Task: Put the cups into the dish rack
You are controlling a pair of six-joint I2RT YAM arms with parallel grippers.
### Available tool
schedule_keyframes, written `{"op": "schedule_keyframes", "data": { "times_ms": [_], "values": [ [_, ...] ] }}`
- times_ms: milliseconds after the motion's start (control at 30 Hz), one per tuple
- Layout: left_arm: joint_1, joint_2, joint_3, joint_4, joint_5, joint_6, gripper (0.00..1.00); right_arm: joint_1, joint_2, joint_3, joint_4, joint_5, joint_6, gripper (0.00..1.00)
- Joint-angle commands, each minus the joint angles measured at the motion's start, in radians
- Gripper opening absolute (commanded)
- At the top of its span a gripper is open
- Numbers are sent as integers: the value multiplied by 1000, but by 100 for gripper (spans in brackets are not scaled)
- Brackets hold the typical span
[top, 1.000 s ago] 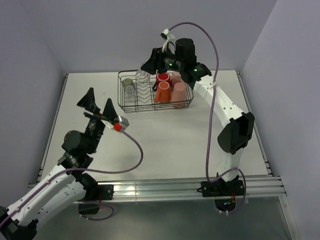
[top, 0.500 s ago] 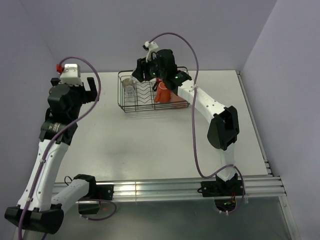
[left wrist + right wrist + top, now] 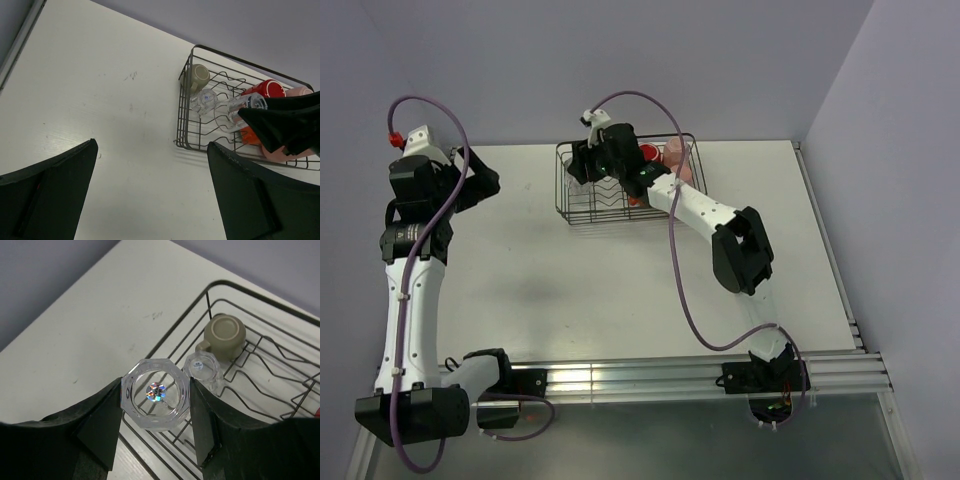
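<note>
The left gripper (image 3: 151, 145) is hanging with its jaws spread wide and nothing between them, the dish rack (image 3: 178, 120) lying well off to its right. The right gripper (image 3: 155, 390) is clamping a clear glass (image 3: 155, 402) by its sides (eight-sided, thick-walled, sparkling at its centre) above the rack's left end. Just beyond its fingertips a second glass (image 3: 202, 367) and a grey mug (image 3: 226, 332), base up, are sitting inside. Further right the red mug (image 3: 270, 89), orange mug (image 3: 247, 134) and pink mug (image 3: 300, 91) are resting there too. Loading looks nearly done, with only the held glass seemingly left.
</note>
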Motion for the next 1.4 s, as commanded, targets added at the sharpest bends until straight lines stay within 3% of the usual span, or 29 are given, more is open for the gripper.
{"op": "schedule_keyframes", "data": {
  "times_ms": [0, 600, 1367],
  "values": [
    [18, -24, 50, 13, 52, -39, 99, 7, 8, 8, 47, 55, 25, 0],
    [25, -5, 39, 8, 64, -22, 99, 18, 66, -28, 45, 31, 68, 0],
    [25, 35, 42, -11, 62, 7, 99, 52, 144, -22, -19, 176, 37, 0]
  ]
}}
